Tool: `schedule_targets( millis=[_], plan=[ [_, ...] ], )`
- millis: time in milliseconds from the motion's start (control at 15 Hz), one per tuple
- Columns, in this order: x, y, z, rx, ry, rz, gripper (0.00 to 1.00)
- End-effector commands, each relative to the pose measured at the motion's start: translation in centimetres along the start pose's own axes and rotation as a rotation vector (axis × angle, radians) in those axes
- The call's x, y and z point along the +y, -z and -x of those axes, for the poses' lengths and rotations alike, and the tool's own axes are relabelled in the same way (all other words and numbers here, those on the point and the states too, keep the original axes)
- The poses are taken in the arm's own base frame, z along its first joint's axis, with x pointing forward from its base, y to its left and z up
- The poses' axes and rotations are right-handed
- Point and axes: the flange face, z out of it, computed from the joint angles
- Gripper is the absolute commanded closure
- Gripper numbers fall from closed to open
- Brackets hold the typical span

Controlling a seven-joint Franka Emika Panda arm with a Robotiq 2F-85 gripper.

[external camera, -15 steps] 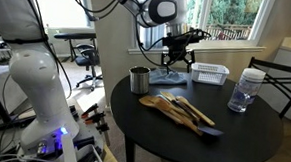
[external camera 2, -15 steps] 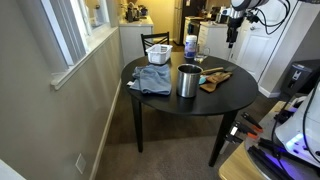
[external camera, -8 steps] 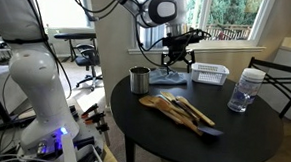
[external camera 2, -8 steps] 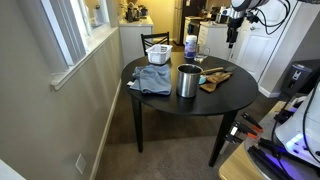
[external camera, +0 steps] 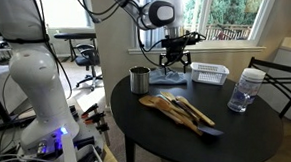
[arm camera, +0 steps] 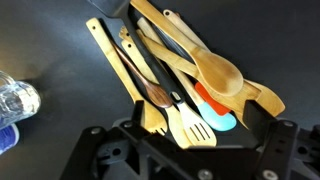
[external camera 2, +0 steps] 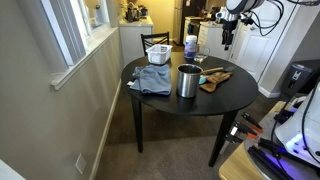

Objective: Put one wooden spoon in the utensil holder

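Up front on the round black table [external camera: 237,141], a heap of wooden utensils [external camera: 180,110] lies flat with the handles fanned out every which way. The wrist view looks straight down on that heap, and you can pick out a wooden spoon [arm camera: 218,72] with an oval bowl on top. A slotted wooden turner [arm camera: 192,130] sits beside a blue-and-orange spatula head [arm camera: 220,119] toward the bottom of the frame. The gripper [arm camera: 185,152] shows along the bottom edge there, jaws spread wide with nothing between them. A bit further back on the table, toward the left of the frame in an exterior view, stands the utensil holder [external camera: 139,80]. It's a shiny metal cup, upright and clearly apart from the heap, so all the spoons are on the tabletop and not in it. Another exterior view has the utensil holder [external camera 2: 187,81] nearest the camera, with the wooden utensils [external camera 2: 214,79] just off to its right. Behind the cup there's a crumpled blue cloth [external camera: 169,78], and over on the right side a clear mug with a white-lidded tub behind it. Further back still, a white slotted basket [external camera: 211,72] sits near the far edge of the table. The gripper [external camera: 174,63] hangs well above the tabletop, touching nothing. Behind all that it's just windows [external camera: 229,20] and a dark chair [external camera: 282,76] at the right.
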Motion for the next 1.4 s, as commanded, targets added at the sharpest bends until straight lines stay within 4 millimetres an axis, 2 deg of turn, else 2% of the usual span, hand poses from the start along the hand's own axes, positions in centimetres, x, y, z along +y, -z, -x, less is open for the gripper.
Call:
schedule_targets(
  millis=[0, 267, 667, 800, 1000, 1333],
  plan=[
    [-1.8, -2.8, -4.4, -0.046, 0.134, -0.026, 0.0],
    [-3.9, -5.7, -7.4, -0.115, 0.251, -0.049, 0.0],
    [-5.8, -9.7, -8.2, -0.245, 0.419, -0.059, 0.0],
    [-7.1, -10.8, -8.6, -0.261, 0.479, -0.063, 0.0],
    [-9.0, -11.6, -9.6, -0.223, 0.612, -0.116, 0.0],
    [-10.8, -12.6, -10.4, -0.149, 0.846, -0.188, 0.0]
  ],
)
